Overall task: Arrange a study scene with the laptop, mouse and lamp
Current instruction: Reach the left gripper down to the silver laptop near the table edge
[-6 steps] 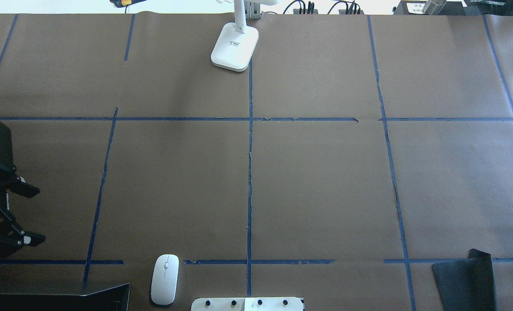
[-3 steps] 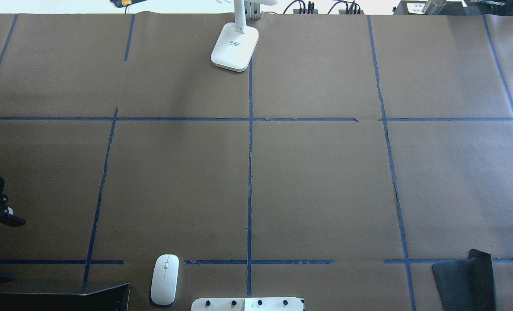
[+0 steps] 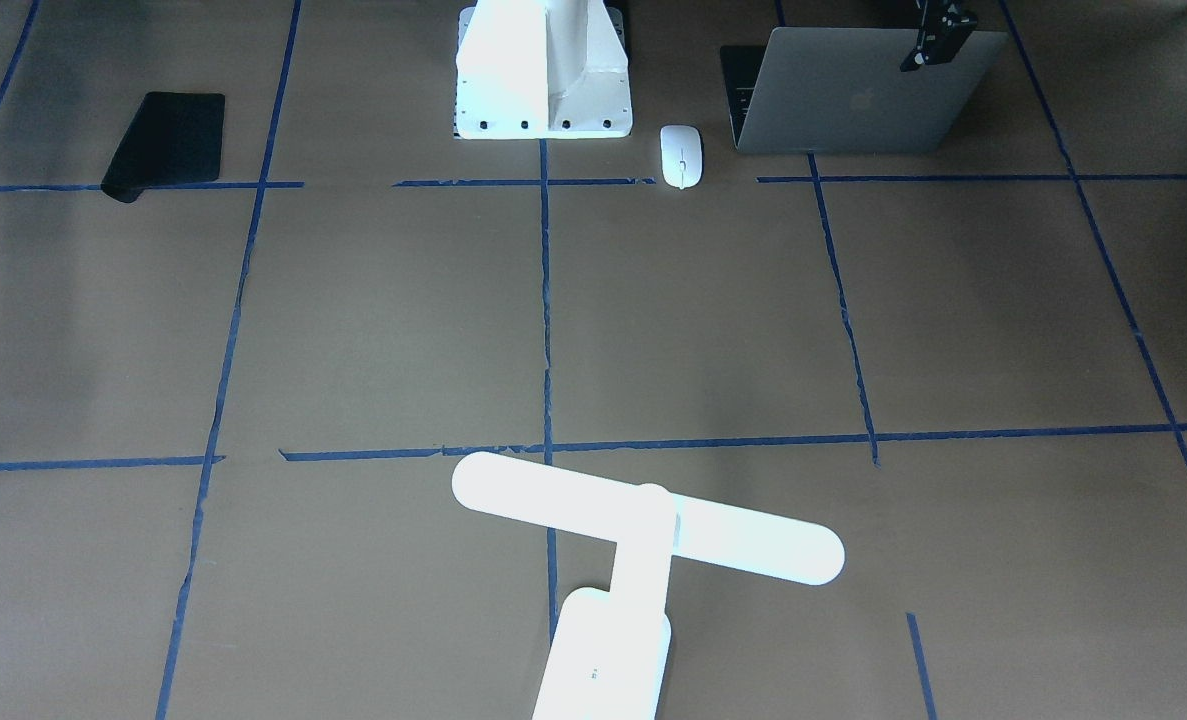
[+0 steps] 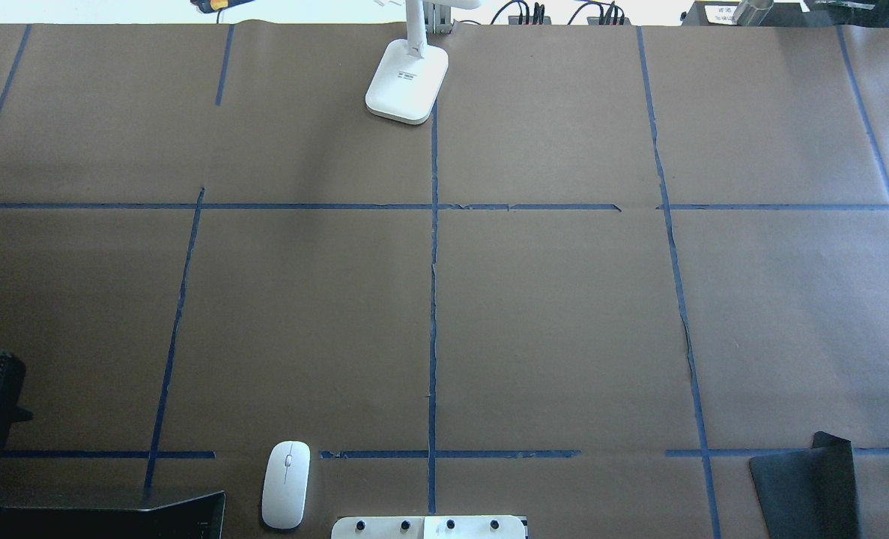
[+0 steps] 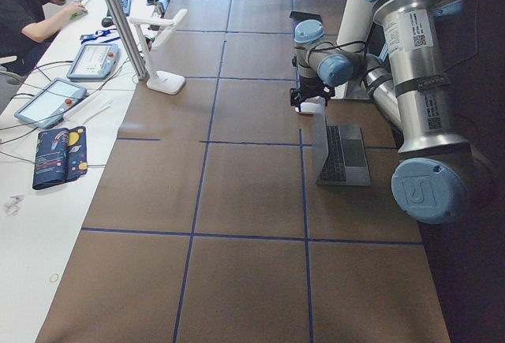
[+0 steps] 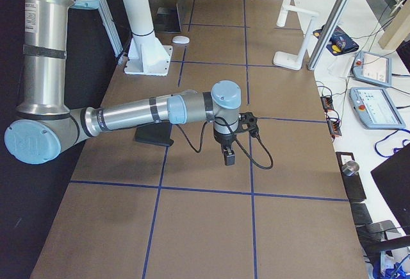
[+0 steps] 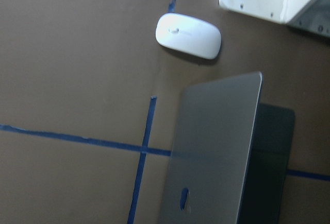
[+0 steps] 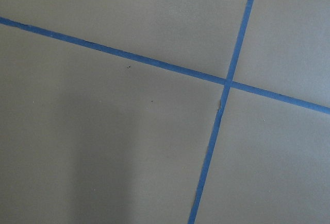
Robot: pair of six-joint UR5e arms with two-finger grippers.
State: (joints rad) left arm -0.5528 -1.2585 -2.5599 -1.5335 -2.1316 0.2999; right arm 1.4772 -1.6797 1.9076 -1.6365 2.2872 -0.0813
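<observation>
The laptop (image 3: pixel 853 100) is sitting open at the robot's edge of the tabletop (image 3: pixel 353 320), on the robot's left. Its lid is standing up with the logo side facing the operators' side and the keyboard lying toward the robot. The left gripper (image 3: pixel 936 42) is hovering right over the lid's top edge, near the outer corner, and its wrist camera is looking straight down the back of the lid. The jaws are looking spread and are holding nothing, though they are showing small and partly cut off. The lid's long edge is running along the length of the tabletop, so the jaws would probably need to span its thin thickness to grasp it, coming down from directly above rather than from the side. The mouse (image 3: pixel 681 155) is lying just beside the laptop, apart from it, between it and the white pedestal (image 3: pixel 543 110), with its long axis pointing across the tabletop. The lamp (image 3: pixel 643 520) is standing at the operators' side on the centre tape line, well apart from both. The right gripper (image 6: pixel 229 157) is hanging over bare tabletop near the black mat (image 3: pixel 168 140), far from all three things, and its jaws are spread. The left arm is clearly the nearer one for the laptop and the mouse, and the setup is looking barely begun.
</observation>
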